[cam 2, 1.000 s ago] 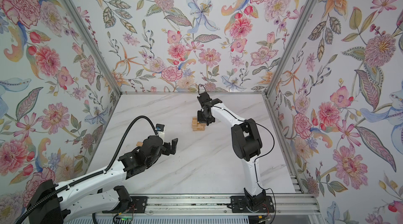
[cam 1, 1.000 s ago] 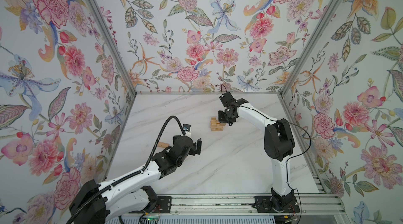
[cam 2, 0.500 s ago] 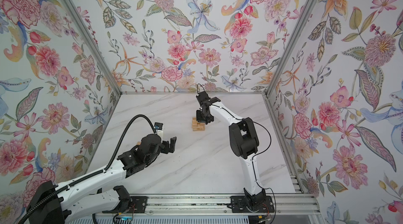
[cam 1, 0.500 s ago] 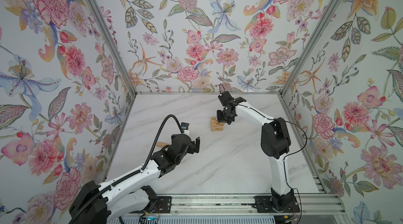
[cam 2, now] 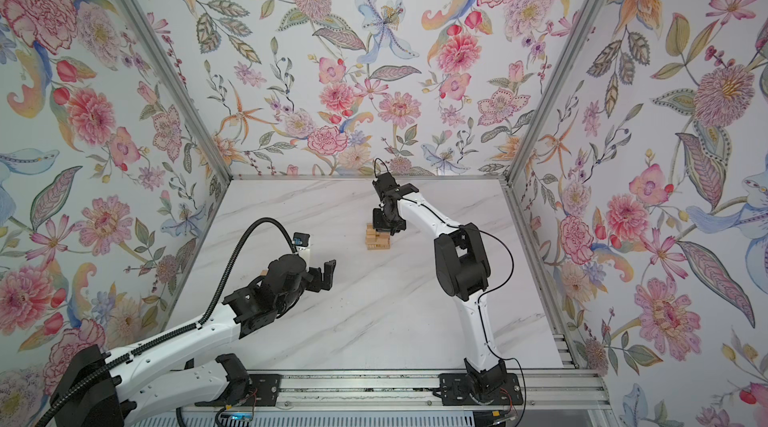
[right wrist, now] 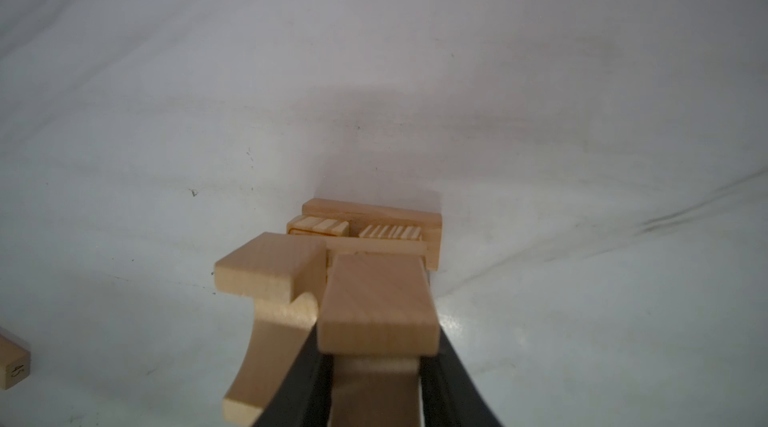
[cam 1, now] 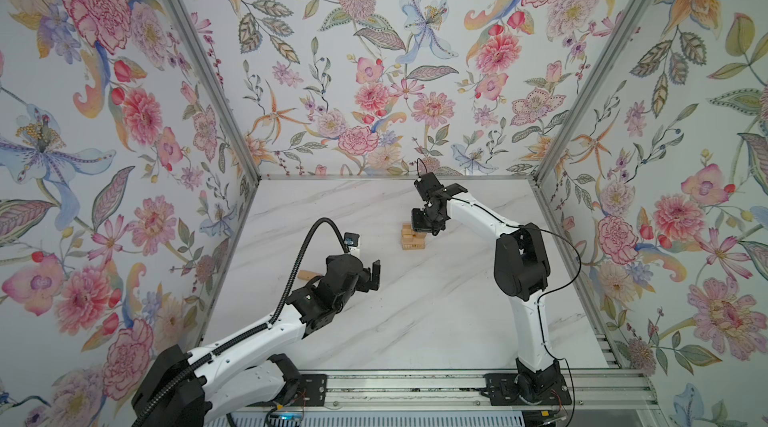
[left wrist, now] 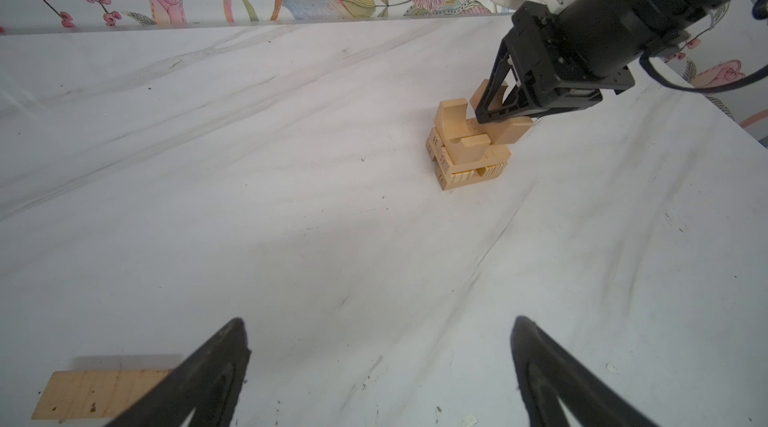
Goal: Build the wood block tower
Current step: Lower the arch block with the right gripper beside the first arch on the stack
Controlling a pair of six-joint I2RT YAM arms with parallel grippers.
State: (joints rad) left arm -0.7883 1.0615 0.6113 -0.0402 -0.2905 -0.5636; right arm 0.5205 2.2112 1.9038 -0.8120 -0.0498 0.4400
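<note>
Directly atop the tower (left wrist: 469,163), arch block (right wrist: 378,304) within right end effector (right wrist: 376,358)

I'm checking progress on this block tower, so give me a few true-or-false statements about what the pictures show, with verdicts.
1. The right gripper is shut on an arch block at the top of the tower. True.
2. The left gripper holds a block. False: it is open and empty, above the table.
3. A loose block lies flat on the table near the left gripper. True.
4. The tower has toppled. False: it stands upright in crossed layers.
</note>
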